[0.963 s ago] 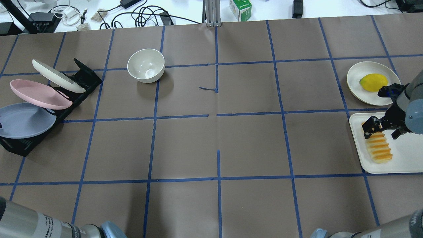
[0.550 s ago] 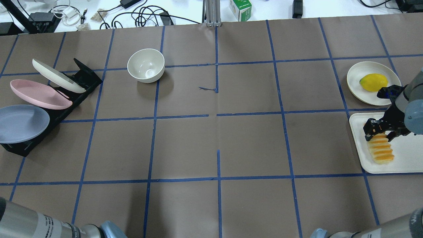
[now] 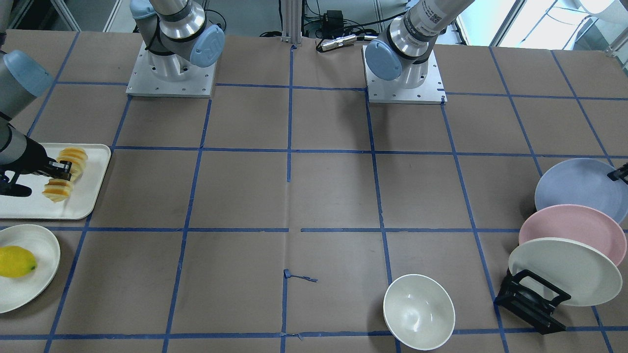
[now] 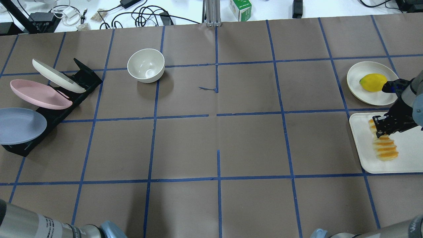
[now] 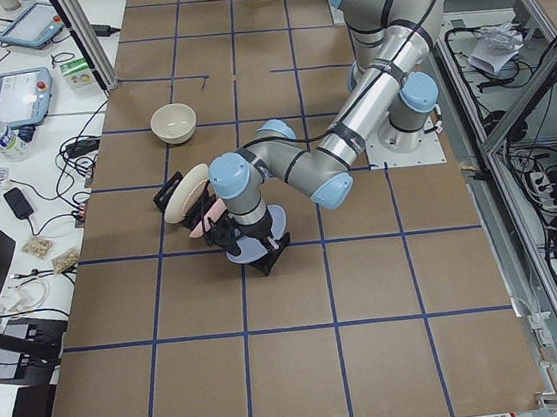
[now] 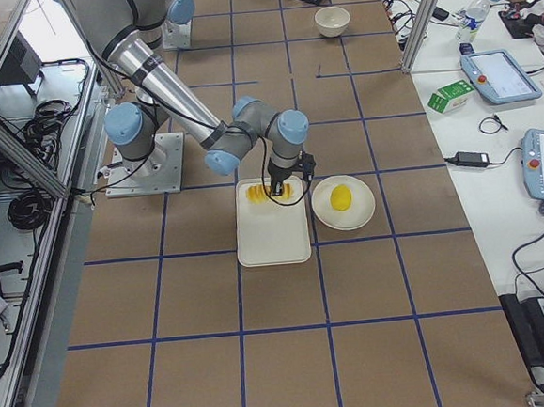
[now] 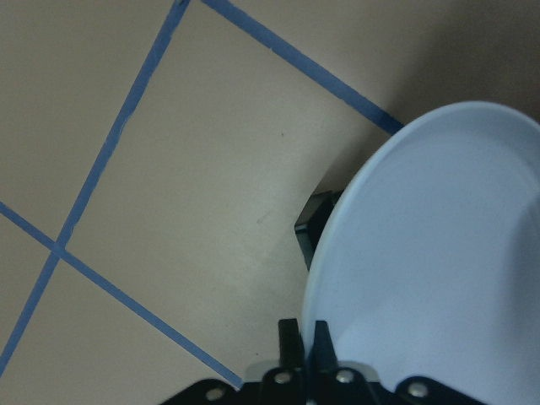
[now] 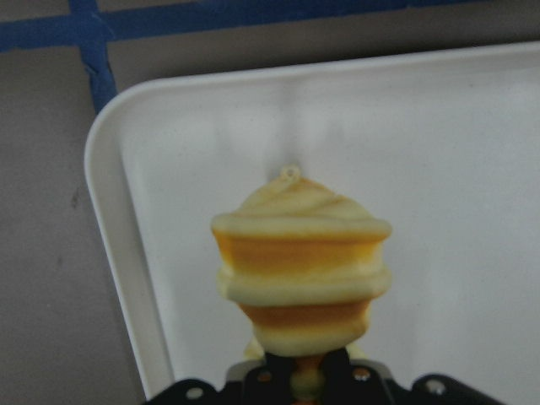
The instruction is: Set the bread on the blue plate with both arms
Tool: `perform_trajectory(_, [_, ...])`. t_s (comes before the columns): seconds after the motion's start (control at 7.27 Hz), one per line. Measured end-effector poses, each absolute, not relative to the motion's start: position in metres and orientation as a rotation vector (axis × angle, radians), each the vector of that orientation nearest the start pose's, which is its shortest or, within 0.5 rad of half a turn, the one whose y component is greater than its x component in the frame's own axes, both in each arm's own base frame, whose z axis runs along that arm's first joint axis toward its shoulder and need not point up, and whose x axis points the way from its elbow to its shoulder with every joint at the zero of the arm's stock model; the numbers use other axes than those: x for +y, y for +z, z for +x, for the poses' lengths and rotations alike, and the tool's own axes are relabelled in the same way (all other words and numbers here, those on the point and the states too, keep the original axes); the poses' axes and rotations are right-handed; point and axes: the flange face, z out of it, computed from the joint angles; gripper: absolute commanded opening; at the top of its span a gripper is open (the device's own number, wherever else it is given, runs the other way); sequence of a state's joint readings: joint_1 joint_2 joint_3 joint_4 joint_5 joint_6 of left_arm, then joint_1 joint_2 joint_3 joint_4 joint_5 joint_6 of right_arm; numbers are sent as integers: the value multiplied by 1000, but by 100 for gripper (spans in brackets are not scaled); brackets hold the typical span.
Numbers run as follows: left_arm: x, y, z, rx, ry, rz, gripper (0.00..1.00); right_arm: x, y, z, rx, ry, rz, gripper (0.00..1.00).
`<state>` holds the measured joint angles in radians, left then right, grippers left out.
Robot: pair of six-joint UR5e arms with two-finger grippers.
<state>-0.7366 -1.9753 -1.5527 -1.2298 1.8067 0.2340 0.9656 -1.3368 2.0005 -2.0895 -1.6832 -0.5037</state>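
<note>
The bread (image 4: 385, 147), a ridged orange-golden loaf, is over the white tray (image 4: 406, 155) at the right edge. My right gripper (image 4: 383, 127) is closing on one end of it; the wrist view shows the loaf (image 8: 299, 270) sticking out from the jaws above the tray (image 8: 472, 169). The blue plate (image 4: 19, 125) leans at the near end of the black rack (image 4: 86, 79) at the far left. My left gripper (image 7: 304, 337) is shut on the plate's rim (image 7: 439, 270); in the overhead view it is off the left edge.
A pink plate (image 4: 36, 94) and a cream plate (image 4: 56, 75) lean in the same rack. A white bowl (image 4: 146, 65) stands behind the middle left. A lemon (image 4: 371, 82) lies on a cream plate beyond the tray. Blue tape lines grid the brown table.
The blue plate has slid leftward in the rack. My right gripper has nearly closed on the bread's end.
</note>
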Motion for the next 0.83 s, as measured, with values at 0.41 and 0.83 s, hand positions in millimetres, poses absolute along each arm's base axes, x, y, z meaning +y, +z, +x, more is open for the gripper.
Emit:
perform_trajectory(0.41, [-489, 331, 373, 2889, 352, -693, 0, -506, 296, -178, 3127, 308, 137, 0])
perform_trajectory(0.83, [-469, 359, 313, 3063, 668, -511, 0, -547, 375, -110, 3140, 358, 265, 0])
